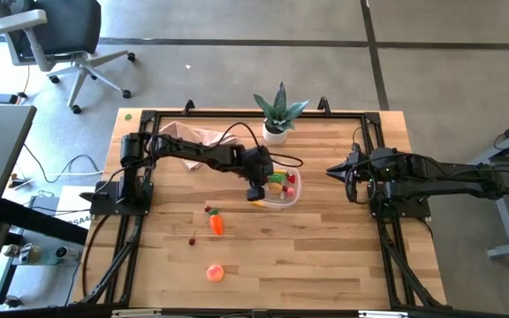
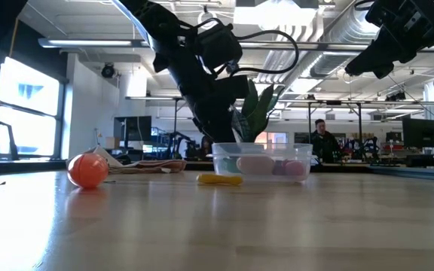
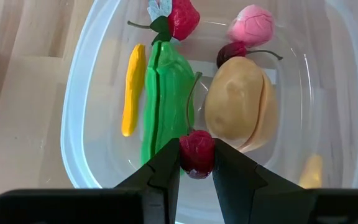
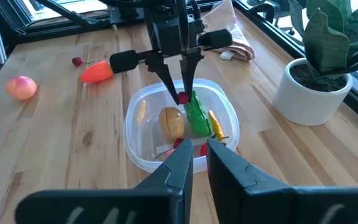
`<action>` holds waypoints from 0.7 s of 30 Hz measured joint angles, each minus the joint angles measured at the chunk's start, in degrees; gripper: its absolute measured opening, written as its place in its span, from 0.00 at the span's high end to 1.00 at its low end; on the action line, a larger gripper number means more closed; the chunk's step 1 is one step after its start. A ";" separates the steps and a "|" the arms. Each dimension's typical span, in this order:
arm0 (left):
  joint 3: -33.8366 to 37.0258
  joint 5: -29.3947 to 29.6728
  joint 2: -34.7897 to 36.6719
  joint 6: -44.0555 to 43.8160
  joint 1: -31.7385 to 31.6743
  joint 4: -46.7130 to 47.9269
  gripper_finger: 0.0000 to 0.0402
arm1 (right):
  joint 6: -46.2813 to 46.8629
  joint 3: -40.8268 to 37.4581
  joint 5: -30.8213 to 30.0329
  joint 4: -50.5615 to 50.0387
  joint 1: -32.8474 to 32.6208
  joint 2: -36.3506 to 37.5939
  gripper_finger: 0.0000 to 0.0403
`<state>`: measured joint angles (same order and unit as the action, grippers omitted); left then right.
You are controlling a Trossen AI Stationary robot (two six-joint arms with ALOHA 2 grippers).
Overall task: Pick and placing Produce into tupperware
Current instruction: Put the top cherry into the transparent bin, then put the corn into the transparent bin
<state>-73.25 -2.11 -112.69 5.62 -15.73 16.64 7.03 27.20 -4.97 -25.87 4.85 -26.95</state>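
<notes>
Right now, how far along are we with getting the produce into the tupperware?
Partly done. The tupperware already holds a green pod, a yellow strip, a tan fruit and a pink piece. The left hand grips a small red piece right over it. Left on the table: the carrot, the peach and small dark bits. The right hand waits nearby.

No text, label, brand, number or sign can be read in any of the views, except roughly "SA4" on a white label by the left edge of the bench in the high view. The produce pieces, the clear tupperware, the plant pot, the dark arms and the bench top all show plain surfaces with no lettering. The screens and fittings in the room behind the bench are too small and blurred to make out any writing.
</notes>
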 joint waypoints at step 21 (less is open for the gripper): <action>-4.89 3.63 0.08 0.12 0.00 6.02 0.53 | -0.01 0.00 -0.01 0.00 0.00 -0.01 0.91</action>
<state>-78.15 1.52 -112.62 5.74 -15.73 22.67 7.02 27.20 -4.98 -25.87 4.85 -26.96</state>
